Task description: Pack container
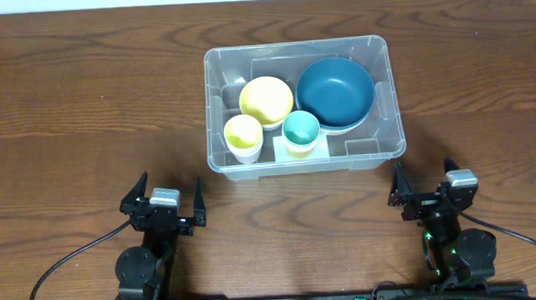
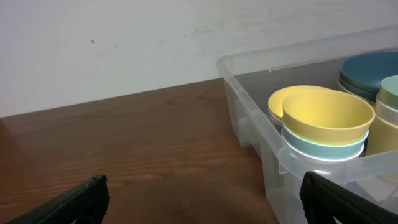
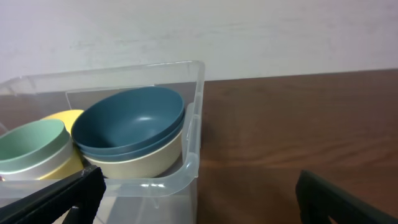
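The clear plastic container (image 1: 389,98) stands at the table's middle. Inside it are a dark blue bowl (image 1: 335,93) stacked on a cream one, a yellow bowl (image 1: 265,101), a small yellow cup (image 1: 243,137) and a small teal cup (image 1: 301,132). My left gripper (image 1: 167,197) is open and empty near the front edge, left of the container. My right gripper (image 1: 429,180) is open and empty, front right of it. The container also shows in the left wrist view (image 2: 249,109) and in the right wrist view (image 3: 193,168).
The brown wooden table (image 1: 82,105) runs to a white wall at the back. Cables lie beside both arm bases at the front edge.
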